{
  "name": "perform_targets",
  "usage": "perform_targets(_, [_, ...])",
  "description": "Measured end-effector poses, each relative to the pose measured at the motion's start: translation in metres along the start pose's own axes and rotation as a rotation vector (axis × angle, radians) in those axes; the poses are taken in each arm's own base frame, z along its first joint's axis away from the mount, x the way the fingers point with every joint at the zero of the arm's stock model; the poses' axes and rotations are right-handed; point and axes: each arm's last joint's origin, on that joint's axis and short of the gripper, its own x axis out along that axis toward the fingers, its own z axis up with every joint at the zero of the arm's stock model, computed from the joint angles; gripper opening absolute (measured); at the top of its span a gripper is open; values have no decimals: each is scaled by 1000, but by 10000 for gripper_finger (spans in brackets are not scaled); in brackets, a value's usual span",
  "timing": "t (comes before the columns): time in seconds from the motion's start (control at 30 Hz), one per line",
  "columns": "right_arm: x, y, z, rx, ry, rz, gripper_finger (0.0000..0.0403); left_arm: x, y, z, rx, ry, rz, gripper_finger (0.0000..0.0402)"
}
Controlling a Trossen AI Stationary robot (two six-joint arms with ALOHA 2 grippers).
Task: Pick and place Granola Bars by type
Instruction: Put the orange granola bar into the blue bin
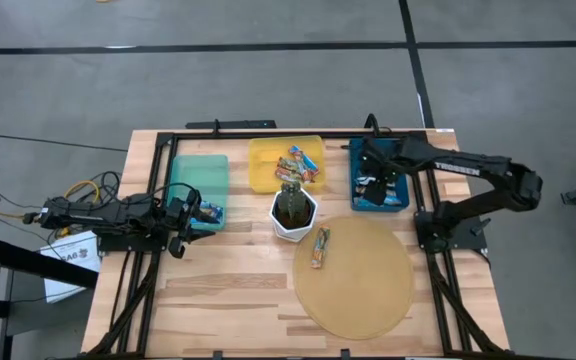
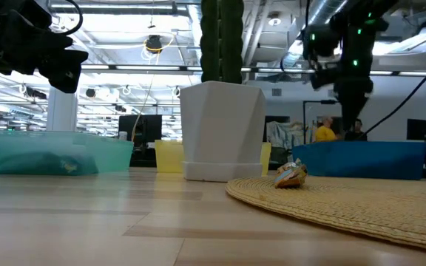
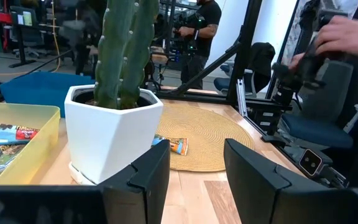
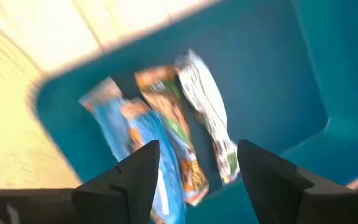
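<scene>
One bar (image 1: 320, 247) was left loose on the surface (image 1: 228, 290), lying on the round woven mat (image 1: 358, 290) near its 10 o'clock rim, just beside the white cactus pot (image 1: 294, 212). Its long axis ran roughly 12 to 6 in the high view. The other bars sat sorted in the yellow bin (image 1: 268, 165), teal bin (image 1: 200, 175) and blue bin (image 1: 380, 185). From the right claw (image 1: 372, 186), spread and empty above four bars (image 4: 166, 130) in the blue bin, the loose bar lay toward 7 o'clock, near. From the left claw (image 1: 190, 213), part-spread and empty at the teal bin's near end, it lay toward 4 o'clock, farther off, with the pot between. I judged the right arm better placed.
</scene>
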Motion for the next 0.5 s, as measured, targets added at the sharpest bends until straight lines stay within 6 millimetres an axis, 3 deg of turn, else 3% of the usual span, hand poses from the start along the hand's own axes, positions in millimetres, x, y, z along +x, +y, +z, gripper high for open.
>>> perform_targets(0.13, [-21,14,4,-84,-96,11,206,0,0,0,0,0,0,144])
perform_targets(0.5, [-56,74,0,-686,-280,41,197,0,0,0,0,0,0,144])
